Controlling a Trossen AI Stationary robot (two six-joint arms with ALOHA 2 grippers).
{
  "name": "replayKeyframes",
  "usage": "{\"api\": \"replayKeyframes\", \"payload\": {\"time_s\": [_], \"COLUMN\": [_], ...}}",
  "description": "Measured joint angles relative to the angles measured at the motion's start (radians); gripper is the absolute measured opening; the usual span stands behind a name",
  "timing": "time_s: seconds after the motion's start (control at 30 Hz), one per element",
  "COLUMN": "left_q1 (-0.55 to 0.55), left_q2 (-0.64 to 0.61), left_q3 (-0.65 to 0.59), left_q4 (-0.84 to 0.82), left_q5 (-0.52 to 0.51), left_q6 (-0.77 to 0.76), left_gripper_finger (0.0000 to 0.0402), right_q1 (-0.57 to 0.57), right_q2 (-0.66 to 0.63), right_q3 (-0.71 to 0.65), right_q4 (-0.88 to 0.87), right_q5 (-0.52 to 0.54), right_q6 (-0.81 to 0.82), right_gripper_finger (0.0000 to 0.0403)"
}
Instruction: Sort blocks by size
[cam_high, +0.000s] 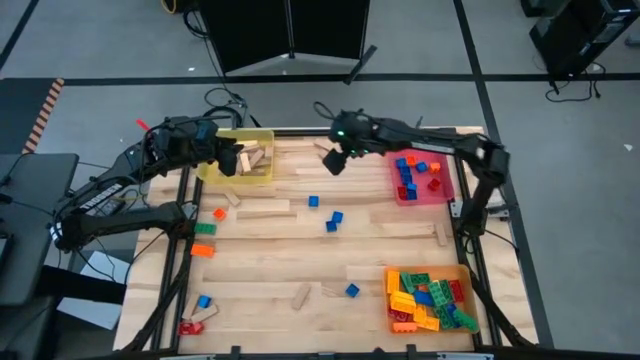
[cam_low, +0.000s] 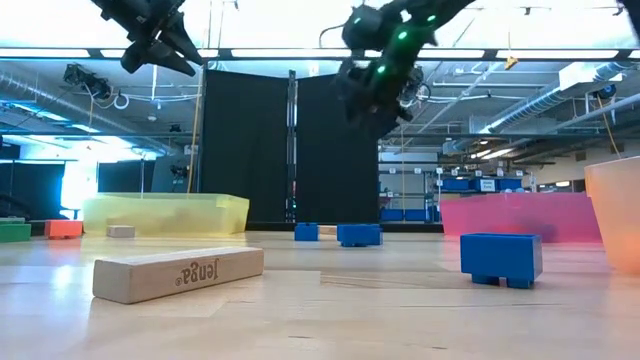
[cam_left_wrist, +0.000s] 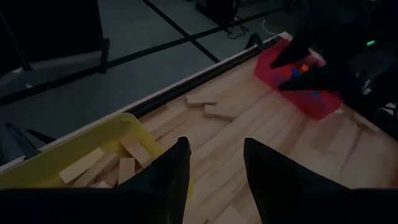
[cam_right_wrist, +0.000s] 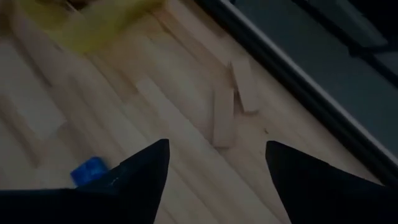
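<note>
Loose blocks lie flat on the wooden table (cam_high: 280, 260): blue bricks (cam_high: 336, 216), tan wooden blocks (cam_high: 265, 210), and orange and green bricks (cam_high: 204, 229) near the left edge. Two wooden blocks (cam_right_wrist: 224, 115) lie by the far edge. My right gripper (cam_right_wrist: 217, 146) hangs open above them, at the far middle of the table (cam_high: 335, 163), with nothing between its fingers. My left gripper (cam_left_wrist: 214, 143) is open and empty, raised over the yellow tray (cam_high: 240, 158), which holds wooden blocks (cam_left_wrist: 81, 165).
A red tray (cam_high: 448, 190) at the far right holds blue and red bricks. An orange tray (cam_high: 462, 272) at the near right is full of mixed bricks. In the low view a wooden block (cam_low: 180, 272) and a blue brick (cam_low: 500, 258) lie close to the near edge.
</note>
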Motion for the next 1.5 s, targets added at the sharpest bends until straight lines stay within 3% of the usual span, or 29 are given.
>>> {"api": "replayKeyframes", "payload": {"time_s": [0.5,0.8,0.93,1.1,1.4,1.5], "left_q1": [0.000,0.000,0.000,0.000,0.000,0.000], "left_q2": [0.002,0.002,0.002,0.002,0.002,0.002], "left_q3": [0.000,0.000,0.000,0.000,0.000,0.000], "left_q4": [-0.001,-0.001,-0.001,0.000,0.001,0.006], "left_q5": [-0.005,-0.009,-0.031,-0.068,-0.069,-0.069], "left_q6": [0.032,0.061,0.062,0.062,0.062,0.061], "left_gripper_finger": [0.0157,0.0157,0.0157,0.0157,0.0157,0.0157], "right_q1": [-0.089,-0.126,-0.129,-0.128,-0.126,-0.114], "right_q2": [0.442,0.597,0.605,0.607,0.583,0.541], "right_q3": [0.371,0.483,0.496,0.495,0.494,0.491], "right_q4": [-0.226,-0.346,-0.318,-0.312,-0.319,-0.319], "right_q5": [-0.094,-0.183,-0.226,-0.219,-0.242,-0.231], "right_q6": [0.000,0.011,0.010,0.001,-0.050,-0.067], "right_gripper_finger": [0.0263,0.0263,0.0248,0.0192,0.0018,0.0011]}}
